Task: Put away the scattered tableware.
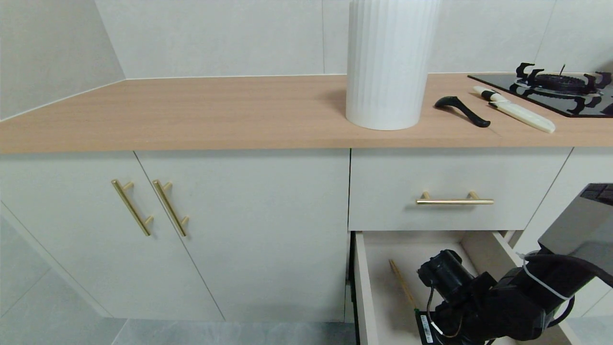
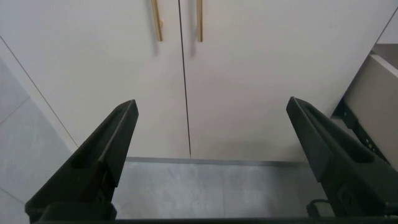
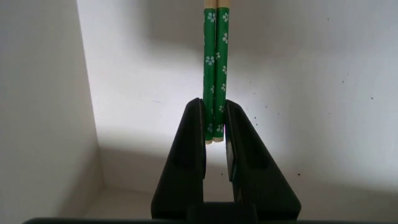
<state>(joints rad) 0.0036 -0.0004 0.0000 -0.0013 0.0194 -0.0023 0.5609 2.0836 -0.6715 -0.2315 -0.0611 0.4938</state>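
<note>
A pair of green chopsticks (image 3: 216,68) with white flowers and bare wooden ends is clamped between the fingers of my right gripper (image 3: 215,106). They are inside the open lower drawer (image 1: 360,282), close above its pale floor (image 3: 311,93); I cannot tell if they touch it. In the head view their wooden end (image 1: 401,282) pokes out past my right arm (image 1: 503,297). On the countertop lie a black spoon (image 1: 462,110) and a white knife (image 1: 517,109). My left gripper (image 2: 211,109) is open and holds nothing, low in front of the double cabinet doors (image 2: 186,74).
A tall white ribbed vase (image 1: 388,62) stands on the wooden counter (image 1: 215,110) just left of the spoon. A black gas hob (image 1: 560,88) is at the far right. The upper drawer (image 1: 455,201) above the open one is closed.
</note>
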